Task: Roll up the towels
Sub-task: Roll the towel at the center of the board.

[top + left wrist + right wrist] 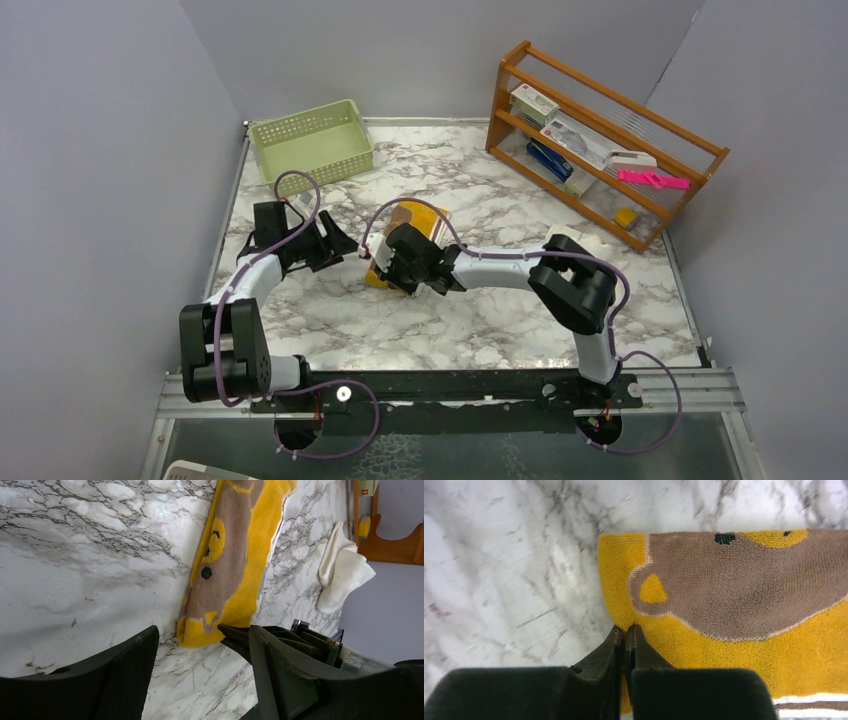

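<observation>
A robotics lab test cell. A marble-patterned desk (480,320) is boxed in on three sides by plain grey panels (100,150). The left arm (250,280) and right arm (500,268), trailing purple cables (300,185), are bolted to a metal rail (450,385) along its near edge. Staged props stand at the far corners: a green basket (311,142) and a wooden rack (603,140).

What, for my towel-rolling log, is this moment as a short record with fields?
yellow towel: flat on marble table, not rolled
white towel: bunched beside wooden rack, untouched
right gripper: fingers shut on yellow towel's end edge
left gripper: open, at the same end, holding nothing
green basket: far left corner
</observation>
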Motion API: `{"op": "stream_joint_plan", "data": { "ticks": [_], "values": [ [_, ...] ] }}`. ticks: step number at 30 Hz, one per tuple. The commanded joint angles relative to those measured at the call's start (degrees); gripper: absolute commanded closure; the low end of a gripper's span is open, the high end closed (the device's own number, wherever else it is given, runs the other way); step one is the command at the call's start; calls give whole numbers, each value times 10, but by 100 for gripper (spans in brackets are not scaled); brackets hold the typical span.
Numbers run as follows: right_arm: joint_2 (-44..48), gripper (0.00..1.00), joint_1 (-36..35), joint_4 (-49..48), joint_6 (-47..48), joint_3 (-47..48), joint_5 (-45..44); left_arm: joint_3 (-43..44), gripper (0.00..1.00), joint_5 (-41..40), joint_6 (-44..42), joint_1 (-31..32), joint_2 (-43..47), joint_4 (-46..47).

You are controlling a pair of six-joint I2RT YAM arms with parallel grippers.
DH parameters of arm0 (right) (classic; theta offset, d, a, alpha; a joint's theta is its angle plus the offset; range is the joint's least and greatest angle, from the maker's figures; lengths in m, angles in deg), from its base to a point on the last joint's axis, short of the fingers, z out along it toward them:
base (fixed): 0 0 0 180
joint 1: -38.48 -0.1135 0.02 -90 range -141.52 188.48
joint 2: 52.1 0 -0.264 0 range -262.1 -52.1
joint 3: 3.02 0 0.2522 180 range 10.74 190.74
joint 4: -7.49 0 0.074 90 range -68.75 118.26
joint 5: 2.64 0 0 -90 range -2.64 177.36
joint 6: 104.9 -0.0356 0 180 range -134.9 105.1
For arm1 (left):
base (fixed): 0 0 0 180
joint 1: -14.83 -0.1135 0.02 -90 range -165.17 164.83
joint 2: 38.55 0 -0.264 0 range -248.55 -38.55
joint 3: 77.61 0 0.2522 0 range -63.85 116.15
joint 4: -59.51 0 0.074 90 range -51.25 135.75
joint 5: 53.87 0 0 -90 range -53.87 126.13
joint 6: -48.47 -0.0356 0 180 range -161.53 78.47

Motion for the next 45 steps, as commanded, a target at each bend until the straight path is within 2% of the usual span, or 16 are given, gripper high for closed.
{"op": "stream_joint_plan", "data": {
  "ticks": [1,7,15,18,24,28,32,37,45],
  "values": [
    [52,99,2,59,-55,-16,78,-4,31,21,-13,-4,40,-6],
    [65,99,18,102,-89,15,156,-13,28,38,-9,-2,63,-8],
    [33,99,108,78,-155,30,373,-28,27,58,9,15,117,-8],
    [8,99,127,78,-164,44,408,-29,27,68,20,20,133,-7],
    [-60,99,136,99,-173,87,447,-31,36,74,33,67,134,-1],
    [-93,99,159,64,-203,82,504,-38,50,83,53,129,105,34],
    [-115,99,189,15,-243,68,561,-54,58,71,93,168,77,92],
    [-140,99,199,26,-250,89,572,-68,64,63,123,170,45,144],
    [-185,99,203,23,-284,119,597,-72,64,61,152,170,-12,223]
  ]
}}
